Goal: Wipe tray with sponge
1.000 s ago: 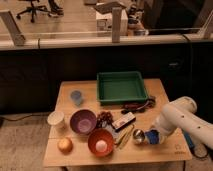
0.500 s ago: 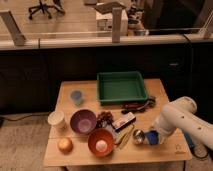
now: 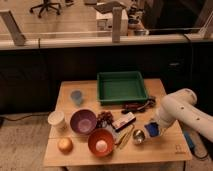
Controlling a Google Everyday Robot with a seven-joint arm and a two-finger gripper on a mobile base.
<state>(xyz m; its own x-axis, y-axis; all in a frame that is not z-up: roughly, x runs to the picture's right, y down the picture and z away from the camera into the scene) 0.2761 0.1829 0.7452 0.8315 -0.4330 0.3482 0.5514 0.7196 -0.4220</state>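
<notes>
Squarely at the back middle of the wooden table (image 3: 165, 150) sits the tray (image 3: 122, 95), a dark-green plastic rectangle with raised sloping sides. Well apart from it, toward the front right, the small blue sponge (image 3: 150, 131) shows at the tip of the white arm, right at the gripper (image 3: 153, 125); how the jaws stand cannot be told. Just left of it is a small shiny metal cup (image 3: 138, 136), then a flat packet (image 3: 123, 121) whose print is unreadable, a round purple bowl (image 3: 82, 121) and a glossy orange bowl (image 3: 101, 141).

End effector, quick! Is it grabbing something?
End effector: down at the sponge, in front of the tray; open or closed cannot be told.
</notes>
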